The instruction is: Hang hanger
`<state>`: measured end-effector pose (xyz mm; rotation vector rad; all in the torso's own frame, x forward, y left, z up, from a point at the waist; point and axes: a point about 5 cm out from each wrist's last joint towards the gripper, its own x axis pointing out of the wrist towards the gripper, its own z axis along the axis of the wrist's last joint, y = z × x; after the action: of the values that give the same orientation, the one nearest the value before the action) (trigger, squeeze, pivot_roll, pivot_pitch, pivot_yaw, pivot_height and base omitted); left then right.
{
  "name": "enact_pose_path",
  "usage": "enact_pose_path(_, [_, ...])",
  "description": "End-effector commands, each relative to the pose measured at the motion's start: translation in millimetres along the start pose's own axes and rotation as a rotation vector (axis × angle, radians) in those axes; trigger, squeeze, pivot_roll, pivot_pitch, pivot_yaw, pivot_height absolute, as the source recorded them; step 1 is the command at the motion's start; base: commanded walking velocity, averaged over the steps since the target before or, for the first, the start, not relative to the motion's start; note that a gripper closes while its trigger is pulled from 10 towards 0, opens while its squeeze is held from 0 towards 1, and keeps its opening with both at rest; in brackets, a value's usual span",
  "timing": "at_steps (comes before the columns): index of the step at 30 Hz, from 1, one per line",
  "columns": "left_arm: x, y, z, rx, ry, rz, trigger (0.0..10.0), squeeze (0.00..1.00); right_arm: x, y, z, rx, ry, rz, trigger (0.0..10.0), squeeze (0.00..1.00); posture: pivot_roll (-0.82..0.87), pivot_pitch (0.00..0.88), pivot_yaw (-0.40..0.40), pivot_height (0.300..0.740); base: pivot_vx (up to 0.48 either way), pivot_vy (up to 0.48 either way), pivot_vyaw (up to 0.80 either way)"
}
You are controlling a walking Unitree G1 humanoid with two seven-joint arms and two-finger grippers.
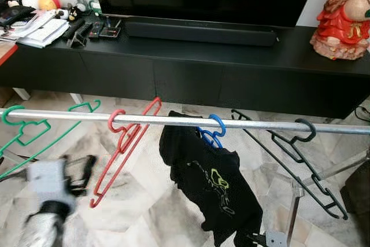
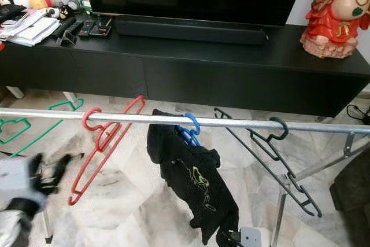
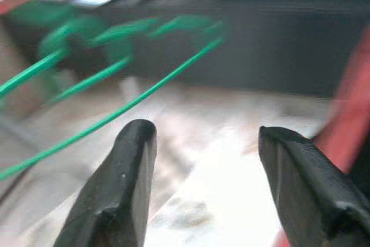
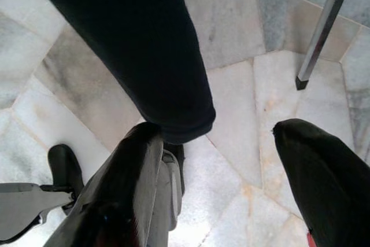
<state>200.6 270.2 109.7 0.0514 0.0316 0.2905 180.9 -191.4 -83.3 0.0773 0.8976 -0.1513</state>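
The hanger in question is most likely the blue hanger point(image 1: 213, 133), which carries a black T-shirt point(image 1: 217, 186) and already hooks over the metal rail point(image 1: 173, 120) — above and ahead of the right gripper point(image 4: 231, 160), whose two black fingers stand wide apart with nothing between them, the shirt's dark sleeve dangling just in front of them over the marble floor point(image 4: 243, 85). The left gripper point(image 3: 202, 160) is likewise spread and empty, low and below the rail; in its own blurred view a green hanger point(image 3: 115, 67) lies ahead of its fingertips and a red hanger point(image 1: 124, 148) sits off to one finger's side. Further along the rail, beyond the right gripper's side, a dark grey hanger point(image 1: 303, 163) hangs tilted. Judging by look, these hangers are thin moulded plastic — light, fairly stiff but springy, and smooth enough to slide or swing along the round rail at a nudge. The loaded blue one would hang off-balance, since the soft shirt is bunched to one side and would sway. The soundest hold would be on the neck just under the hook or on a shoulder bar close to it, where the plastic is thickest; pinching the cloth alone would likely let the hanger slip or twist. The red hanger's hook seems only loosely over the rail, so it could be knocked off.
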Motion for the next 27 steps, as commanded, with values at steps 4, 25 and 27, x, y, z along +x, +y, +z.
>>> enact_pose_path(4, [-12.9,29.1,-67.9,-0.056,0.317,0.166,10.0,0.38,-1.7,-0.6,-8.7,0.009,0.032,-0.007,10.0,0.00,0.02,0.136,-0.006,0.740,0.000,0.000,0.00])
enact_pose_path(25, [-51.7,-42.4,-193.0,0.287,0.966,-0.319,10.0,0.00,-1.3,2.6,-7.4,0.061,0.020,-0.041,10.0,0.00,-0.03,0.158,0.009,0.740,0.000,0.000,0.00])
enact_pose_path(27, [-47.3,-45.2,-192.3,0.281,0.956,-0.310,10.0,0.00,-1.3,2.6,-7.3,0.062,0.020,-0.042,10.0,0.00,-0.04,0.165,0.006,0.740,0.000,0.000,0.00])
